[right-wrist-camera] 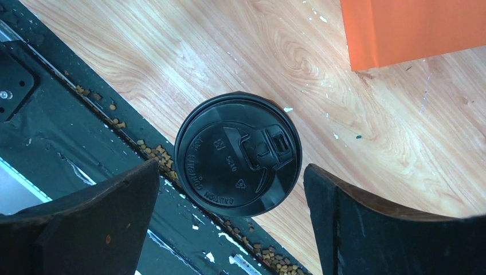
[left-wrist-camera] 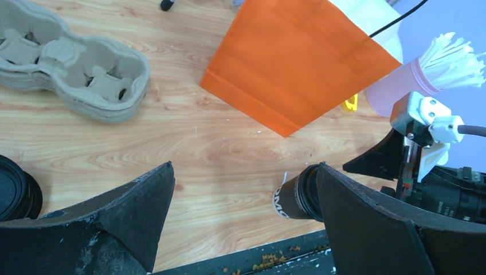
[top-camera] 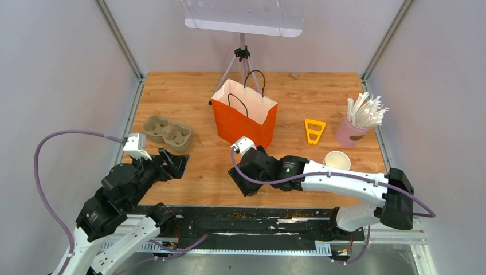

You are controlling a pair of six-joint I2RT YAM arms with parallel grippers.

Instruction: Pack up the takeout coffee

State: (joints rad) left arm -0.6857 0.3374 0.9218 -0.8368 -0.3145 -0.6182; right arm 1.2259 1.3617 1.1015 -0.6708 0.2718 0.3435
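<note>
The setup is a wood-grain worktop (top-camera: 189, 189) boxed in by plain grey walls, with a black strip along the near edge.

**Top camera:**
- A tall orange paper bag (top-camera: 243, 120) with black cord handles stands open mid-table.
- A brown pulp cup tray (top-camera: 167, 132) sits to the bag's left, and a flat yellow triangular plastic piece (top-camera: 314, 130) to its right.
- Further right is a pink cup stuffed with white straws (top-camera: 355, 127).
- An open white paper cup with no lid (top-camera: 337, 160) sits just in front of the pink one, right beside the right arm.
- The left end effector (top-camera: 172, 163) is near the tray.
- The right end effector (top-camera: 252, 175) is just in front of the bag, and whatever is under it is hidden from up here.

**Left wrist camera:**
- The left end effector (left-wrist-camera: 243, 172) has its fingers spread wide, with only bare wood between them.
- A dark cup with white print (left-wrist-camera: 295, 197) sits just beside the right-hand finger, close to the worktop's edge.
- The tray is upper left and the bag is straight ahead.
- A round black thing (left-wrist-camera: 14, 192) is cut off at the left edge, and I can't tell what it is.

**Right wrist camera:**
- The right end effector (right-wrist-camera: 232, 169) is looking straight down on a coffee cup with a round black plastic lid (right-wrist-camera: 238, 154).
- Its fingers are apart with a gap on either side of the lid, so there's no contact.
- The cup stands upright at the near edge, just short of the black strip with brown crumbs (right-wrist-camera: 152, 152).
- The bag's corner is at upper right, well apart from the cup.
</note>
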